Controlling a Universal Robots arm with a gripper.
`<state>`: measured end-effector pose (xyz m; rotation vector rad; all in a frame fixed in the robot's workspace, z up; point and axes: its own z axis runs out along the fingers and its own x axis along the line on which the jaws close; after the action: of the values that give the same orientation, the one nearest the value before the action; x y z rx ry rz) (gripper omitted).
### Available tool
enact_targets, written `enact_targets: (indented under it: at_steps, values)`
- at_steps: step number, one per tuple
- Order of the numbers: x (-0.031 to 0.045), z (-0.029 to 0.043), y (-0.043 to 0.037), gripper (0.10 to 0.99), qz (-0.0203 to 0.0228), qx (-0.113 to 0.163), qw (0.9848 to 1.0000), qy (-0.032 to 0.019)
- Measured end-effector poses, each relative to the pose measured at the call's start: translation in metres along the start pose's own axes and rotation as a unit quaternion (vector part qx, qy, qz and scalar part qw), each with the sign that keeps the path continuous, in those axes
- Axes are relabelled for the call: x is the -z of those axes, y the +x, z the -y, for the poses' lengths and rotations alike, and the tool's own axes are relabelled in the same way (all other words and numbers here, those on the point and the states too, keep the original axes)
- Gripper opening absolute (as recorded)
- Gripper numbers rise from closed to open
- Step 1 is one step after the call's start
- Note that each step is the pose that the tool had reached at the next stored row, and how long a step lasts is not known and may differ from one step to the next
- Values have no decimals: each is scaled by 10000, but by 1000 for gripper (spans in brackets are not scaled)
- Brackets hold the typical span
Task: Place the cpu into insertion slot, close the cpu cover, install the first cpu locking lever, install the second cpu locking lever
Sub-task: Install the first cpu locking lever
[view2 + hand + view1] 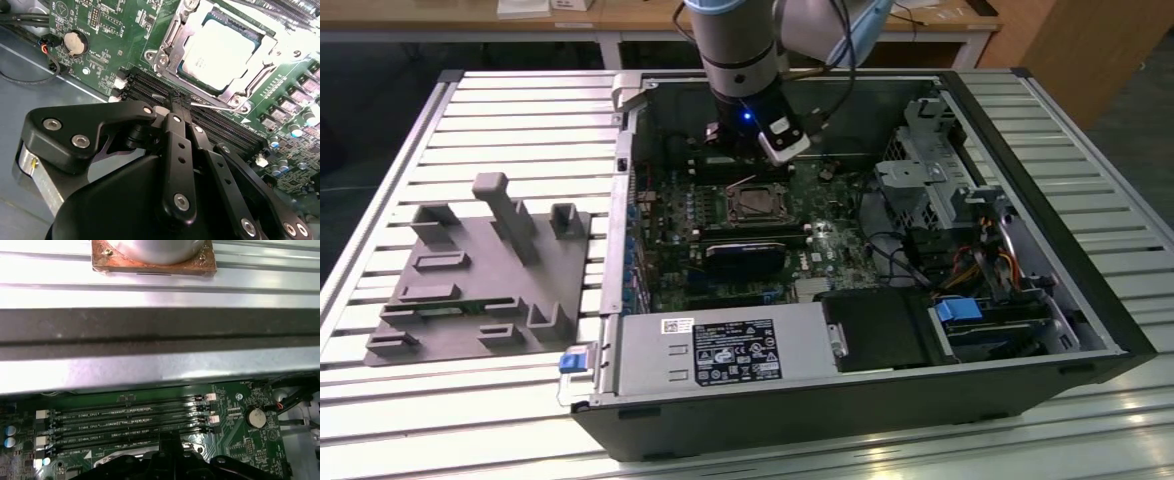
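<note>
The cpu (222, 50), with its dull silver top, lies in the insertion slot (754, 205) on the green board. The cpu cover (172, 47), a silvery frame, lies flat around it. A thin metal locking lever (215, 106) runs along the socket's edge that faces the memory slots (145, 87). My gripper (179, 102) is shut, its black fingertips pressed together right at the end of that lever, above the memory slots. I cannot tell whether they touch it. In the exterior view the gripper (744, 170) hangs just behind the socket. The first wrist view has the gripper (170, 440) over the memory slots (130, 422).
The open computer case (1067, 300) stands on a slatted table. A power supply (707, 350) fills its front, a drive cage (947, 180) its right in the exterior view. A grey fixture tray (480, 265) lies to the left. A coin battery (256, 417) sits beside the memory slots.
</note>
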<state>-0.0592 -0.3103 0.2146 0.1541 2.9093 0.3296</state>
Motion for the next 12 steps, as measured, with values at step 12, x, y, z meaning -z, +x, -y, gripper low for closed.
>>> enact_targets:
  at_steps: [12]
  values:
    - [-62, -45, 21, 102, 54, -135, 9997, 193]
